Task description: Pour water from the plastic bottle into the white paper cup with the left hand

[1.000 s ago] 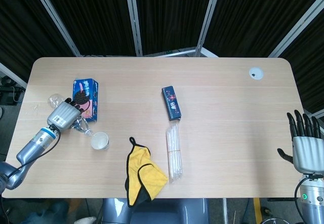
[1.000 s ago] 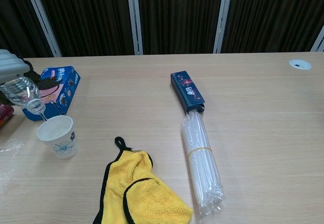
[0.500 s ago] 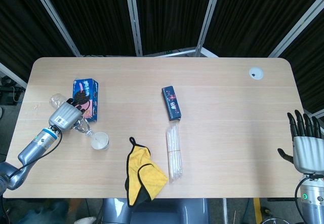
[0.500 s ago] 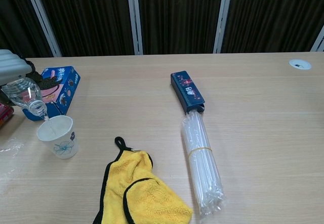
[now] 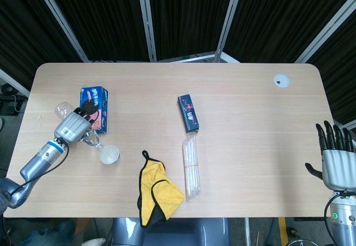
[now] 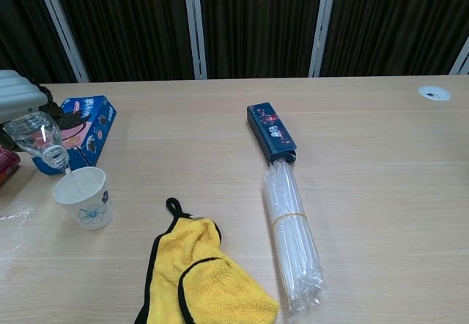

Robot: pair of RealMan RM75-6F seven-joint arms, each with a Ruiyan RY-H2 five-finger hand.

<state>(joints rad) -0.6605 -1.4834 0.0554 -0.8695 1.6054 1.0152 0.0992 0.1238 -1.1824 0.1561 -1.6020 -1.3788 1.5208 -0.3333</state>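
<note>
My left hand [image 5: 70,127] grips a clear plastic bottle [image 5: 88,139] at the table's left side, tilted mouth-down. In the chest view the bottle [image 6: 38,138] has its neck just over the rim of the white paper cup [image 6: 83,196], and a thin stream of water runs from it into the cup. The same cup [image 5: 109,155] stands upright near the front left. The grey back and black fingers of the left hand [image 6: 17,97] show at the chest view's left edge. My right hand [image 5: 336,158] hovers off the table's right edge, fingers spread, holding nothing.
A blue cookie box [image 5: 94,108] lies just behind the bottle. A yellow cloth [image 5: 157,191] lies right of the cup. A dark blue box [image 5: 188,112] and a bundle of clear straws [image 5: 191,167] lie mid-table. A round grommet [image 5: 281,80] sits at the far right.
The left hand and bottle have shifted slightly and tilted a little steeper over the cup. The cup and the right hand have not moved.
</note>
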